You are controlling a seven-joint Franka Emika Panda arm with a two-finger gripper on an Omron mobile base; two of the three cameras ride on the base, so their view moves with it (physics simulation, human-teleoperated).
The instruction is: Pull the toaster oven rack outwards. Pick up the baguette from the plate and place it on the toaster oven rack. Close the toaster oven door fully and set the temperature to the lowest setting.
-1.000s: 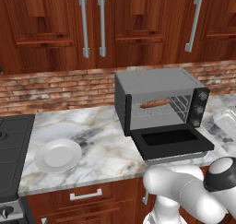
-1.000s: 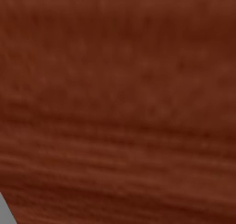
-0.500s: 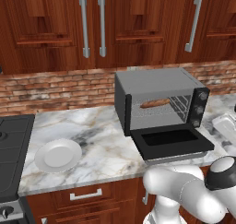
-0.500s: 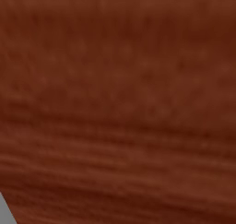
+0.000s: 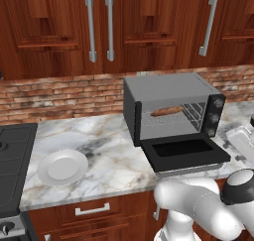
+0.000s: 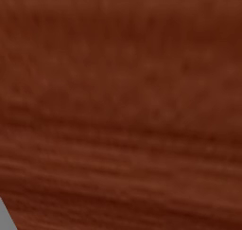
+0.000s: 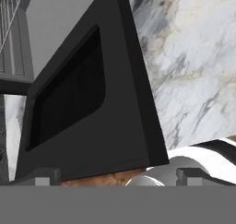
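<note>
The baguette (image 5: 166,111) is lying on the toaster oven rack (image 5: 173,117) inside the toaster oven (image 5: 171,106) at the bench's back; the plate (image 5: 62,166) is sitting bare. The gripper (image 7: 115,178) is hovering by the lowered toaster oven door (image 7: 87,103), jaws spread wide, apparently holding nothing. Pushing off-centre is risking a half-shut door.

The white arm (image 5: 198,205) sits low, below the front edge of the toaster oven door (image 5: 184,153), bent across from the middle of the counter front toward the right. A dark, rounded joint (image 5: 241,186) bulges at its right end, just below and to the right of the door's outer corner. From the hand's own camera, the gripper (image 7: 115,177) points up along the dropped door, and its two dark fingertips (image 7: 44,177) stand far apart at either side of the door's near edge, spread wide with nothing between them.
</note>
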